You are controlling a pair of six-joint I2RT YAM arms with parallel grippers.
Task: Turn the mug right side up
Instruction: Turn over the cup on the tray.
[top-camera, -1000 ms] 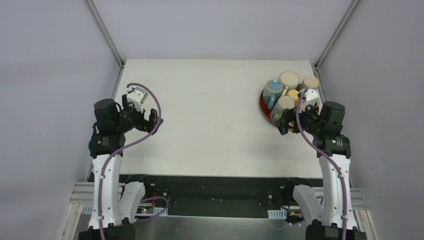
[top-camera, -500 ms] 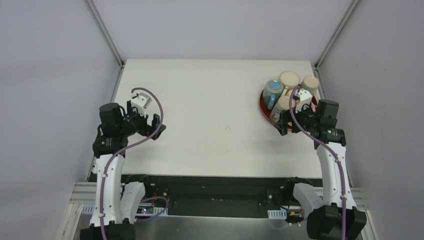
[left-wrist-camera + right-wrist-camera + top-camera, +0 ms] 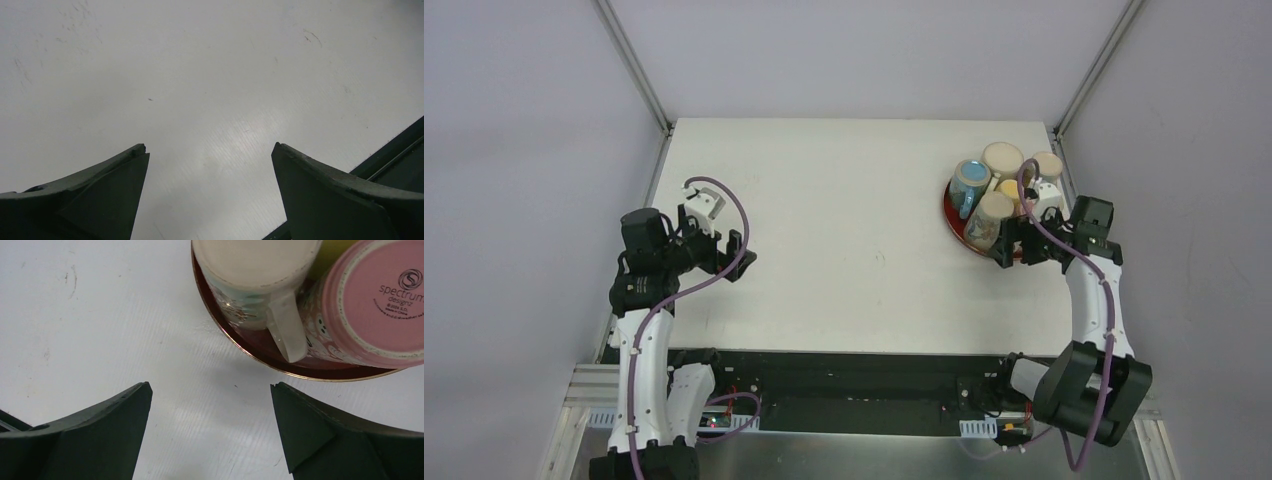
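Note:
Several mugs stand upside down on a round red tray point(image 3: 952, 218) at the back right of the white table. Nearest my right gripper point(image 3: 1010, 250) is a cream mug point(image 3: 987, 218). In the right wrist view that cream mug point(image 3: 255, 270) shows its flat bottom and a handle pointing toward me, beside a pink mug point(image 3: 375, 300) that is also bottom up. The right gripper point(image 3: 211, 390) is open and empty over bare table, just short of the tray rim point(image 3: 235, 337). My left gripper point(image 3: 729, 252) hovers open at the left; the left wrist view shows the left gripper point(image 3: 210, 150) empty over bare table.
On the tray are also a blue-bottomed mug point(image 3: 971, 180), two cream-bottomed mugs point(image 3: 1002, 158) point(image 3: 1046, 165) and a yellow one point(image 3: 1010, 188). Metal frame posts rise at the table's back corners. The table's near edge meets a dark rail point(image 3: 400, 150).
The right arm has swung and its gripper has shifted slightly right along the near side of the tray. The left gripper moved a little lower, then held. Both stayed open.

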